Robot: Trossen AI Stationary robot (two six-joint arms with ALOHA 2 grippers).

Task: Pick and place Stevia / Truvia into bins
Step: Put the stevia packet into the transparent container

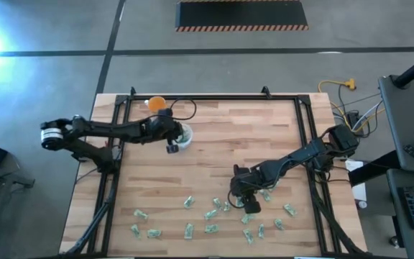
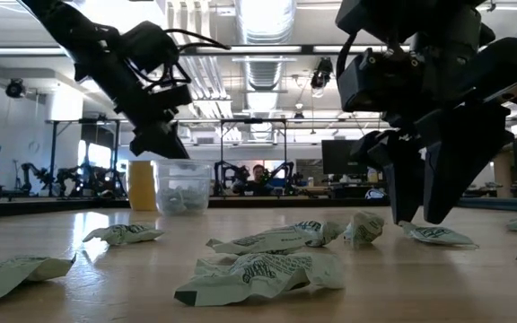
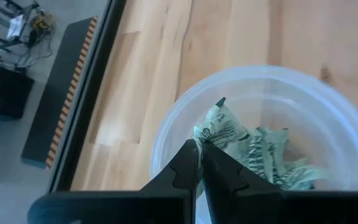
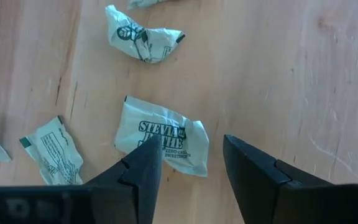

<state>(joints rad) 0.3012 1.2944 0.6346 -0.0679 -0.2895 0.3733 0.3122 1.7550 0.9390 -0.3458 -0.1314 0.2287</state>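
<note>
Crumpled Stevia sachets (image 2: 257, 274) nearest the low camera, strewn across the near half of the butcher-block table (image 1: 214, 147); more scattered to either side.

Step in hand, by judgement: two at once. One sachet being delivered, another being approached.

Right gripper (image 4: 188, 163): over the near-right of the table, just above the boards. Fingers (image 4: 143, 168) partly open, astride the edge of a printed Stevia sachet (image 4: 163, 142) lying flat beneath them. Nothing held. One fingertip over the packet's near edge; contact not certain.

Next move, by judgement: lower the last bit until both tips bracket the paper, then close on it. Thin, flat packet, so a shallow pinch at a raised crease likely to serve best. Neighbouring sachet (image 4: 51, 152) near enough to be caught by mistake.

Left gripper (image 3: 200, 163): at the far left of the table, over the clear plastic cup (image 3: 173, 118). Fingers pressed together, pinching a sachet (image 3: 221, 129) at the cup's mouth. Several sachets already lying inside. Release not yet made.

Orange cup (image 1: 156, 103): just behind the clear one, untouched.
</note>
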